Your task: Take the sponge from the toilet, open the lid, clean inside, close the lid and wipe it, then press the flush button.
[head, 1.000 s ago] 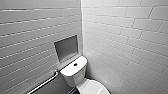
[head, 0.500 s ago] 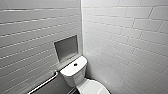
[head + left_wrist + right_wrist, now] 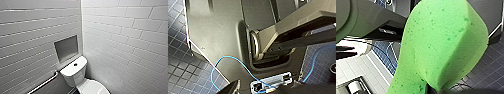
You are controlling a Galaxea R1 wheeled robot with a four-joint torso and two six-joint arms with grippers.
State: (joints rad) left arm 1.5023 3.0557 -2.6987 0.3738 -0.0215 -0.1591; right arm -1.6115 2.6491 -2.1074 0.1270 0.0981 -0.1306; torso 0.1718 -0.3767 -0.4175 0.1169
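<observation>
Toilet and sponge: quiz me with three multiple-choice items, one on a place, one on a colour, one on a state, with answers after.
1. Where is the flush button? A on the tank top; B in the wall niche; C on the grab bar.
2. What colour is the sponge? A yellow; B green; C blue.
3. How is the toilet lid? A raised; B missing; C down.
Answers: 1 A, the dark dot sits mid tank top. 2 B, bright green in the right wrist view. 3 C, a smooth white oval lies flat.
</observation>
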